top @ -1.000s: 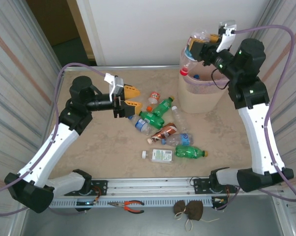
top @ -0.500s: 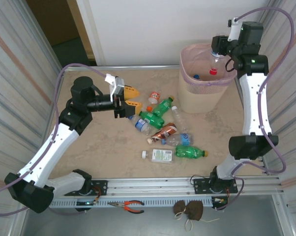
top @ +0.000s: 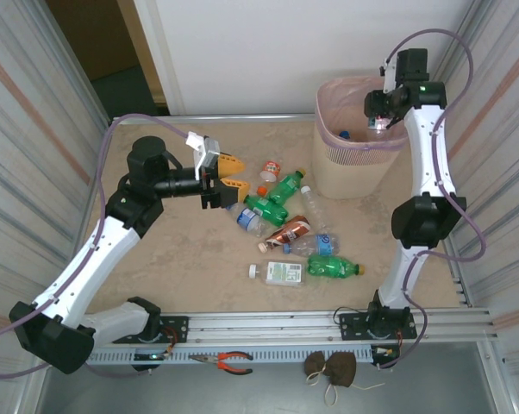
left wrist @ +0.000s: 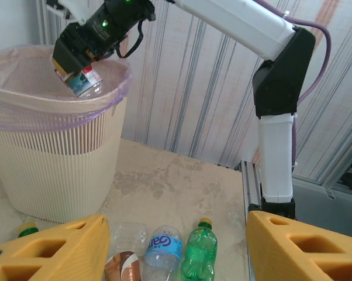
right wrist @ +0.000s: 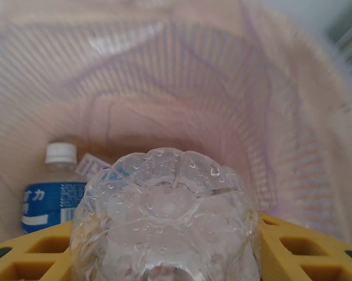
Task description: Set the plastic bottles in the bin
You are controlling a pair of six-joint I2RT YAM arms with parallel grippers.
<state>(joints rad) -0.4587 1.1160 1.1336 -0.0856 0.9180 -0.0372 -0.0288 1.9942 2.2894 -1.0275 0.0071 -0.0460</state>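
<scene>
The beige bin (top: 346,168) with its pink liner stands at the back right of the table. My right gripper (top: 379,110) hangs over its mouth, opening around a clear plastic bottle (right wrist: 164,216) held base-down inside the liner; the same bottle (left wrist: 82,81) shows above the bin's rim (left wrist: 59,111). A blue-labelled bottle (right wrist: 50,199) lies inside the bin. Several bottles lie mid-table: green ones (top: 285,185) (top: 333,267), a brown one (top: 285,233), a white one (top: 281,272). My left gripper (top: 231,171) hovers open just left of the pile, above a green bottle (left wrist: 199,254) and a blue-labelled one (left wrist: 162,249).
Striped walls close in the table on the left and right. A metal rail runs along the near edge, with red-handled pliers (top: 234,362) and a brown pouch (top: 331,368) below it. The right arm's white upright link (left wrist: 275,146) stands at the table's right edge.
The right arm has swung down and round, so its gripper now carries the clear bottle down into the bin's mouth from the far right. The left arm has barely moved.
</scene>
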